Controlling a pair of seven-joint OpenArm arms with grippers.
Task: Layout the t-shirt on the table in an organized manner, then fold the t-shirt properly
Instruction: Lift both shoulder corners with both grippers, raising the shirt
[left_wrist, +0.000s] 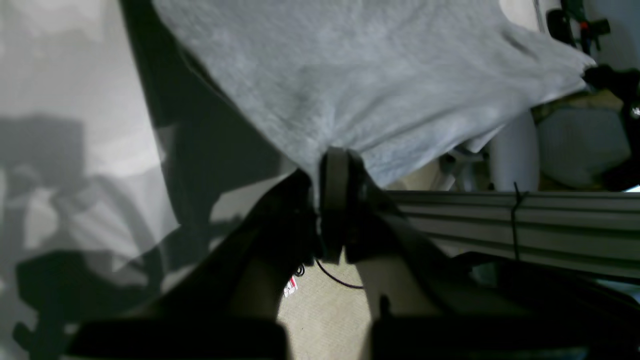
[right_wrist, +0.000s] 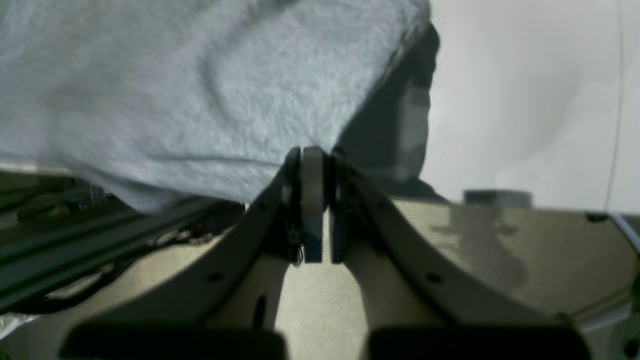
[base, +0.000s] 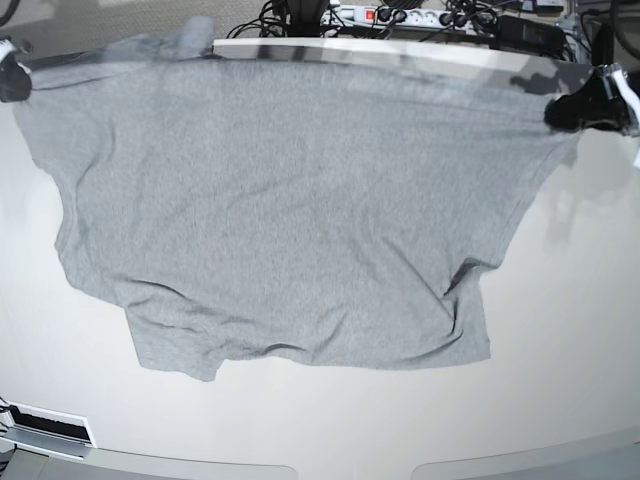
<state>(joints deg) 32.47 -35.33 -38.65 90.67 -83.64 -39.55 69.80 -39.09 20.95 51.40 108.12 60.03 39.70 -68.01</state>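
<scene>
The heather-grey t-shirt (base: 290, 220) is stretched wide between my two grippers, plain side showing, with its lower part spread toward the near side of the white table (base: 560, 350). My left gripper (base: 562, 110) is shut on the shirt's far right corner. The left wrist view shows that gripper (left_wrist: 332, 160) pinching the cloth edge (left_wrist: 380, 75). My right gripper (base: 12, 80) is shut on the far left corner. In the right wrist view its closed fingertips (right_wrist: 312, 155) grip the fabric (right_wrist: 175, 90). One sleeve (base: 165, 345) lies rumpled at the near left.
A power strip and cables (base: 400, 15) lie beyond the table's far edge. An aluminium rail (left_wrist: 525, 220) runs under the left gripper, with carpeted floor below. A small white and black fixture (base: 45, 425) sits at the table's near left edge.
</scene>
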